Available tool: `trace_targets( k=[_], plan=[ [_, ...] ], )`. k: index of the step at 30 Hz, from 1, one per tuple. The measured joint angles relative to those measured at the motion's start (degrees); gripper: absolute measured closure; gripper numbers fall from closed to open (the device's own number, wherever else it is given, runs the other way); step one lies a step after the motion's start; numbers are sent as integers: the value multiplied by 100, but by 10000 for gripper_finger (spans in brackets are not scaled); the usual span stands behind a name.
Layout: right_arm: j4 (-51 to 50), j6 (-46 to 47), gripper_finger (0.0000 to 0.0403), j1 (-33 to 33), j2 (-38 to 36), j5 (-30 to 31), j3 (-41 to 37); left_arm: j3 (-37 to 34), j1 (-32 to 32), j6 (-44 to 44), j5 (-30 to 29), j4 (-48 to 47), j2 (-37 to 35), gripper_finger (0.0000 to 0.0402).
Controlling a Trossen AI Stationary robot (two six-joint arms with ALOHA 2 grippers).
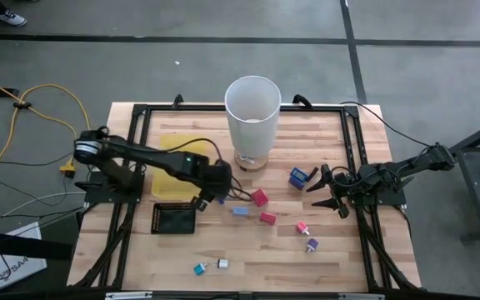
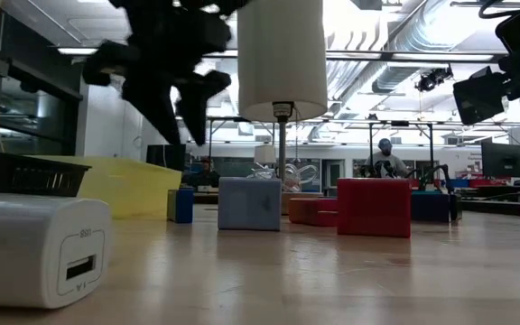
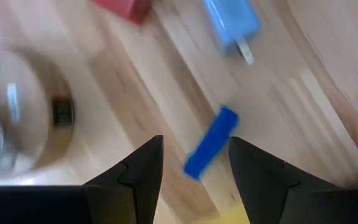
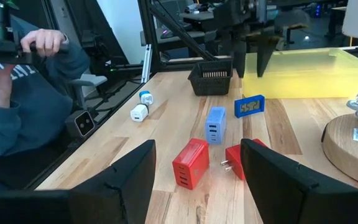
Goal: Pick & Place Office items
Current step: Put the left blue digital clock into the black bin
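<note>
We see our left hand (image 1: 209, 198) hanging above the wooden surface (image 1: 248, 250), its fingers (image 3: 135, 177) spread apart and holding nothing; in the left wrist view a small flat blue piece (image 3: 211, 142) lies on the wood directly below the gap between them, untouched. The same blue piece stands on edge in the right wrist view (image 4: 249, 106), just in front of the yellow tray (image 4: 309, 74) and near the black mesh tray (image 4: 211, 78). The other office items are scattered across the middle and near part of the surface: a light blue block (image 1: 240, 212) just beside our left hand, a red block (image 1: 259, 197) and a second red piece (image 1: 267, 218) close to it, a pink piece (image 1: 302, 227) and a purple one (image 1: 311, 245) further to the right, a teal piece (image 1: 199, 267) and a white adapter (image 1: 222, 264) near the front edge, and a dark blue item (image 1: 298, 177) close to our right hand (image 1: 327, 190). That right hand waits at the right side of the surface with its fingers (image 4: 123, 180) apart and empty. The lamp with a tall white shade (image 1: 252, 112) stands on a round wooden base at the back centre. In the right wrist view a person (image 4: 17, 93) in a dark top sits beside the surface.
</note>
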Motion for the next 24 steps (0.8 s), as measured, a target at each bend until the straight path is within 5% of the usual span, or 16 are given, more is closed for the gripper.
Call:
trace_targets(
  k=[6,24],
  plan=[
    [3,0,181,-1,57,8,0,46,-7,261,446,-166,227,227],
    [6,0,181,0,129,8,0,39,-24,1003,188,-99,365,227]
  ],
)
